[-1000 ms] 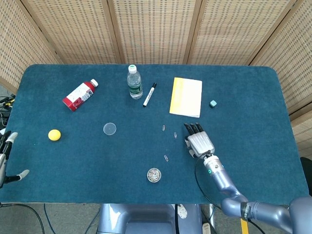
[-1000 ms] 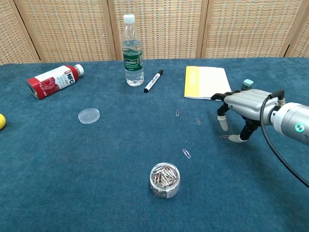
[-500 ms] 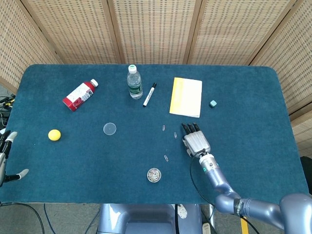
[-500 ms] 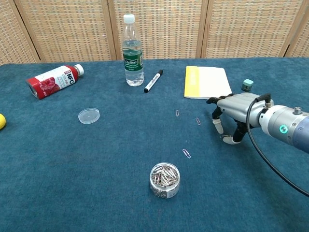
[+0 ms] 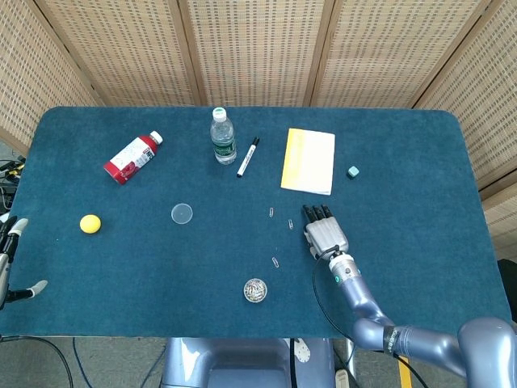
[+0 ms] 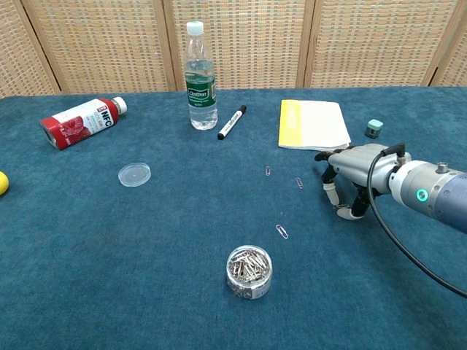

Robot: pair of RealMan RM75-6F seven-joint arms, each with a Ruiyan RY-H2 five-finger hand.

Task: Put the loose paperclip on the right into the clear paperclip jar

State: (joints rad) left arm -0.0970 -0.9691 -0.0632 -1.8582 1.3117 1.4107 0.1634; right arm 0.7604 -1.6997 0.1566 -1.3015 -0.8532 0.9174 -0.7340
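The clear paperclip jar (image 5: pixel 255 290) (image 6: pixel 249 271), full of clips and without its lid, stands near the table's front edge. My right hand (image 5: pixel 325 233) (image 6: pixel 352 169) hovers palm-down to the right of it, fingers curled toward the cloth. The rightmost loose paperclip (image 6: pixel 340 211) lies on the cloth between the thumb tip and a fingertip; the head view hides it under the hand. I cannot see it lifted. My left hand (image 5: pixel 6 260) sits at the far left edge, fingers apart and holding nothing.
Three more loose clips (image 6: pixel 268 170) (image 6: pixel 299 182) (image 6: pixel 282 231) lie between hand and jar. The jar's lid (image 6: pixel 134 175), water bottle (image 6: pixel 198 80), marker (image 6: pixel 231 122), yellow notepad (image 6: pixel 314 124), red bottle (image 6: pixel 79 121), small green eraser (image 6: pixel 373 128) and yellow ball (image 5: pixel 90 224) are spread around.
My right hand shifted slightly left and down, and its thumb and fingers drew closer together around the rightmost clip. The left hand stayed still.
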